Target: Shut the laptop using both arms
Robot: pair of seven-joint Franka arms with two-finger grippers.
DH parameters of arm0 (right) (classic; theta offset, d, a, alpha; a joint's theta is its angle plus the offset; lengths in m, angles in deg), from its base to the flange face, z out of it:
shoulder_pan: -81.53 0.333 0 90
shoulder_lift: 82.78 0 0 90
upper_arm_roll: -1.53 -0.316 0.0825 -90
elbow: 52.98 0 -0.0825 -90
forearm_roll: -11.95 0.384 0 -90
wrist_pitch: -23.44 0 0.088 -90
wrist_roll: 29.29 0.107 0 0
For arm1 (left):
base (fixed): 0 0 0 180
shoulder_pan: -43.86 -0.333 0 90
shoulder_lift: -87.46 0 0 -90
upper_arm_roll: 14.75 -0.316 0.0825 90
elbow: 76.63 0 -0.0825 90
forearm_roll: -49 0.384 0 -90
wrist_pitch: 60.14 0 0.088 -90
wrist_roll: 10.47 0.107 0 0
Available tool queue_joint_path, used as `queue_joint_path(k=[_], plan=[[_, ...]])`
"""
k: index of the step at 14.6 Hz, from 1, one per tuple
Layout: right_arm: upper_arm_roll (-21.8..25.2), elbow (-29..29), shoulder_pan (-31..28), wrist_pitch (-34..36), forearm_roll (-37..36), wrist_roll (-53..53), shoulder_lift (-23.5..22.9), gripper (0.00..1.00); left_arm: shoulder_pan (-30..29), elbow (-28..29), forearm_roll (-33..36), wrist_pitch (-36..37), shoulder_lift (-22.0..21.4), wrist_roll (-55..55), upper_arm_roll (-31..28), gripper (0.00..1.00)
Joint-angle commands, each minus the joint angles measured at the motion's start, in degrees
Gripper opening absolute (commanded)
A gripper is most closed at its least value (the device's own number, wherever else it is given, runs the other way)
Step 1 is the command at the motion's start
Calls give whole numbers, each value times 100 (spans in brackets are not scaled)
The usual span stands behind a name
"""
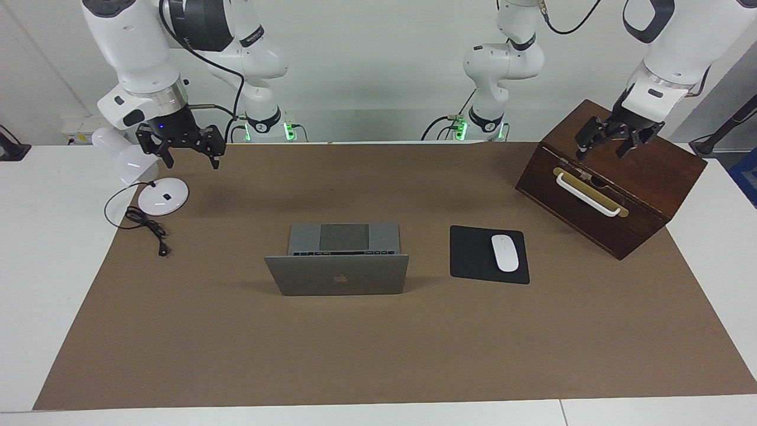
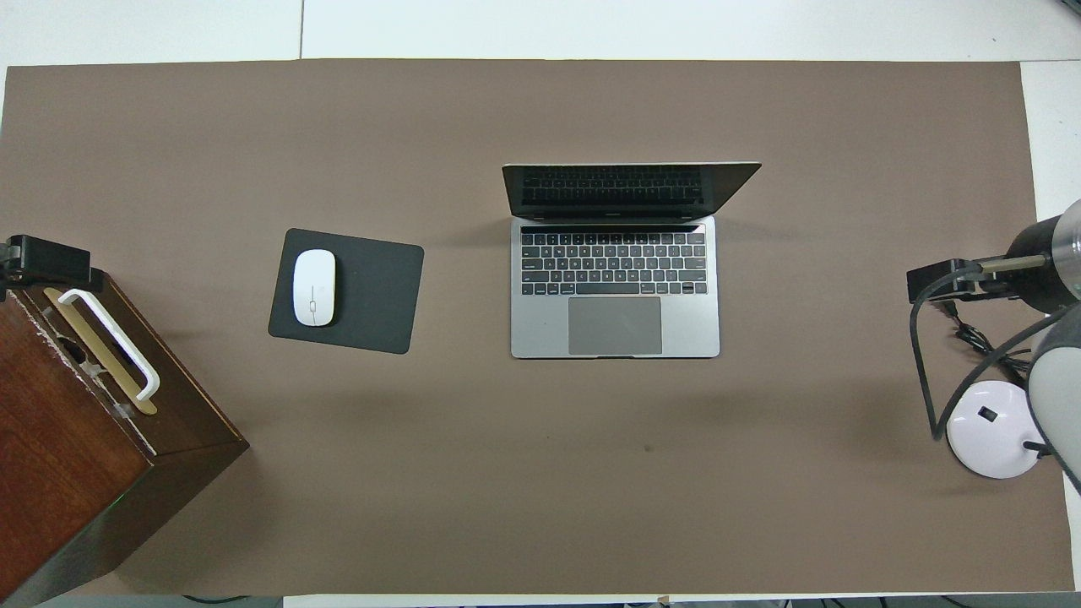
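The silver-grey laptop (image 1: 337, 275) stands open in the middle of the brown mat, its lid with the apple logo upright and facing away from the robots. The overhead view shows the laptop's (image 2: 615, 287) dark keyboard and grey trackpad. My right gripper (image 1: 192, 161) hangs open in the air over the mat's edge by the white lamp, well apart from the laptop. My left gripper (image 1: 600, 154) hangs open over the top of the wooden box. At the sides of the overhead view, only parts of the left gripper (image 2: 42, 262) and the right gripper (image 2: 937, 283) show.
A dark wooden box (image 1: 615, 189) with a white handle sits at the left arm's end. Between box and laptop lies a black mouse pad (image 1: 473, 260) with a white mouse (image 1: 505, 252) on it. A white lamp (image 1: 162, 196) with a black cable stands at the right arm's end.
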Motion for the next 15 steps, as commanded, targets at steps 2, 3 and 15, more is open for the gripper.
queue_joint_path(k=[2, 3, 15], plan=[[-16, -113, -97, -150, -23, -264, 48, 100, -112, 83, -11, -47, -89, 81, 20, 100], [-7, -113, -97, -150, -15, -281, 48, 100, -112, 83, -20, -56, -89, 81, 20, 100], [37, 176, -299, -273, -14, -932, -224, 79, -121, 83, -20, -74, -89, 55, 20, 100]])
